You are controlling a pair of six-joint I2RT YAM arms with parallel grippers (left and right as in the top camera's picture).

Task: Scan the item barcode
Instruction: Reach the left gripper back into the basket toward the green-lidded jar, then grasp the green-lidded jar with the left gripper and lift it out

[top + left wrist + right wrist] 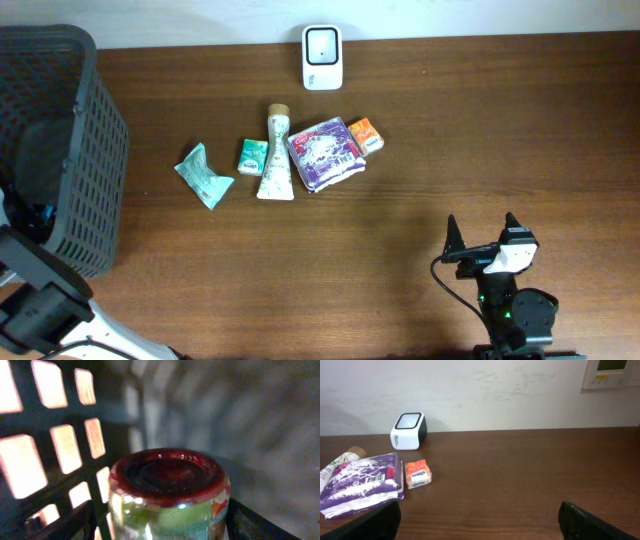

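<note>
Upper centre of the overhead view: a white box-shaped barcode scanner point(322, 57) stands on the brown wooden table point(450, 120). Below it, at frame centre, five items lie in a row:
- crumpled teal foil packet point(203, 175)
- small green carton point(251, 157)
- cream plastic tube with a brown cap point(276, 155)
- purple printed pouch point(326, 153)
- small orange carton point(365, 135)

The tube's long axis runs top to bottom in frame, cap toward the scanner. At the left edge stands a dark grey plastic mesh basket point(95, 150). The left arm point(40, 300) reaches into it from the lower left. The left gripper is lost against the mesh, so its state cannot be told. At lower right the right gripper point(481, 222) hangs with jaws wide apart, holding nothing, well apart from the items.

Left wrist view: a glass jar with a dark red lid and a multicoloured label point(170, 495) fills the lower centre, inside the basket. The lid faces the lens, and the long axis runs from the lid toward the lower edge of frame. Whether the jar stands upright or leans cannot be told. Dark fingers show here on either side of the jar.

Right wrist view: the black fingers point(365, 522) sit at the lower corners, spread. At the left edge the pouch shows a barcode point(372, 480) on its upper face.

Assessment: the jar appears dealt with, being in the basket. The five table items appear unscanned, so the task is judged to be at an early stage
</note>
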